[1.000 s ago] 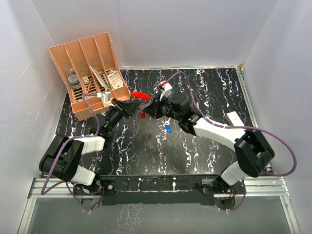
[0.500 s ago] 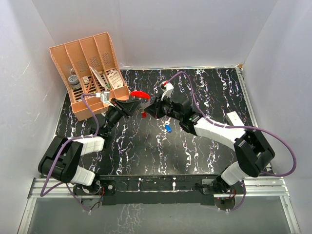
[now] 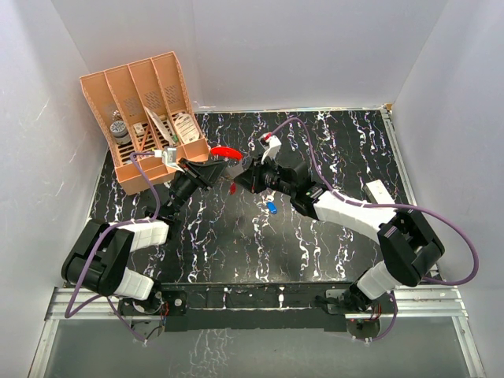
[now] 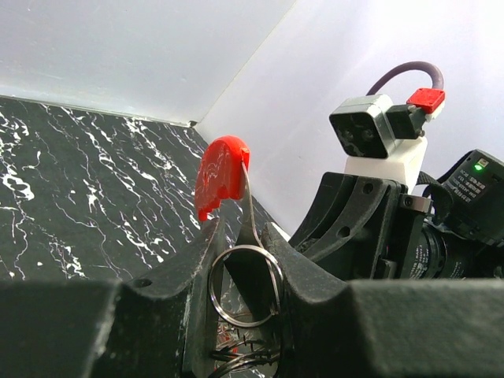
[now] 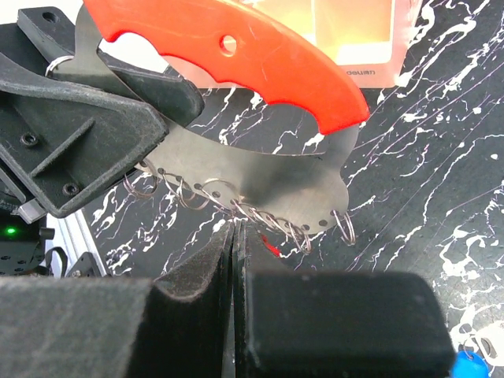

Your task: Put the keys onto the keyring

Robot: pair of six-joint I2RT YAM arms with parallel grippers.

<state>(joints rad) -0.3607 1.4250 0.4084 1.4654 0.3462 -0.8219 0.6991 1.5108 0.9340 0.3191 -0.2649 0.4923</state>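
While the keyring is held up left of the middle of the top view, pinched in the left gripper, the threading step seems to be on. Just right, the right gripper is squeezed shut; the red key is seen at its tips, but a hold cannot be told. The blue key is seen on the table below. Next, a careful push onto a ring is likely needed.

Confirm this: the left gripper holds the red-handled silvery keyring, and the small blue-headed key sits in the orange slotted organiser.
No: the top external view shows the small blue-headed key lying on the black marbled table instead. The rest holds.
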